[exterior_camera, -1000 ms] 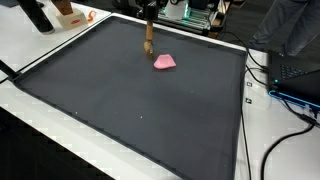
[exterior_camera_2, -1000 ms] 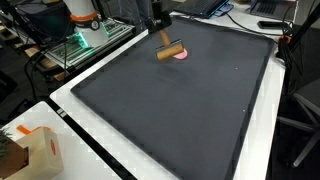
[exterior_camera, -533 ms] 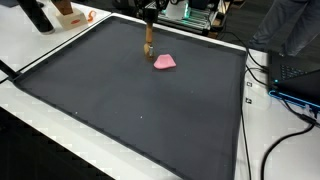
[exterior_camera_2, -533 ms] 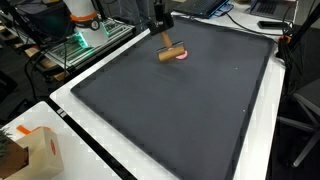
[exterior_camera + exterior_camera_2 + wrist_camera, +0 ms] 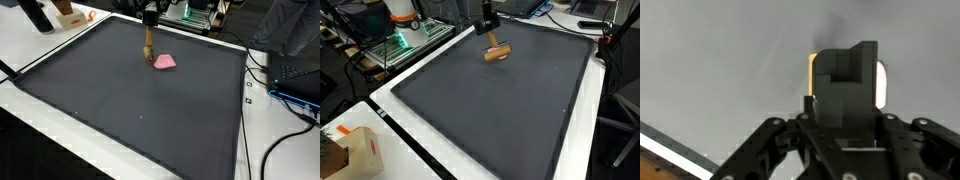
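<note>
Gripper clamped on wooden tool, shifted slightly sideways, pink dough just beside

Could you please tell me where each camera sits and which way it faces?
Exterior view: raised off the dark mat, looking across at the gripper gripping a wooden tool beside a pink object.
Exterior view: raised off another side, looking down the mat; gripper shows.
Wrist view: above the fingers, facing down.
Both exterior views share mat, gripper, tool.

Dark grey surface with a white border; one small pink piece lies flat near its far edge.
</note>
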Tool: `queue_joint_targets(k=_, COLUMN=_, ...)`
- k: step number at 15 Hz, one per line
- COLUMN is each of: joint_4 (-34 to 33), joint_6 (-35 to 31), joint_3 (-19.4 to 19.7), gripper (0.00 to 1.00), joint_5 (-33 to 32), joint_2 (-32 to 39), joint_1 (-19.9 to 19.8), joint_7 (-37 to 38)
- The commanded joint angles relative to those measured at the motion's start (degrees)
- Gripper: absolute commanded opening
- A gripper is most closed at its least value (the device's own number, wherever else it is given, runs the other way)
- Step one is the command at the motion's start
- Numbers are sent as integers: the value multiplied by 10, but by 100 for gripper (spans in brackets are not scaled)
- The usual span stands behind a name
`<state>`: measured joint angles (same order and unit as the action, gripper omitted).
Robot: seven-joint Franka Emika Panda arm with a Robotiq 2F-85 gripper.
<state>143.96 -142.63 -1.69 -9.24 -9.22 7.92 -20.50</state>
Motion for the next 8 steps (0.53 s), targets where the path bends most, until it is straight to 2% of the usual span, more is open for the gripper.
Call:
queue_joint_targets(k=1, joint_4=-28, joint_6=5, joint_3=-14, gripper=23, joint_5=-38, joint_2=19, joint_1=-12, joint_7=8)
queue_joint_targets(k=8, joint_4=-66, joint_6=11, joint_3=-32, gripper=23, joint_5=-147, joint_2=27, joint_1=-10, joint_7=-7)
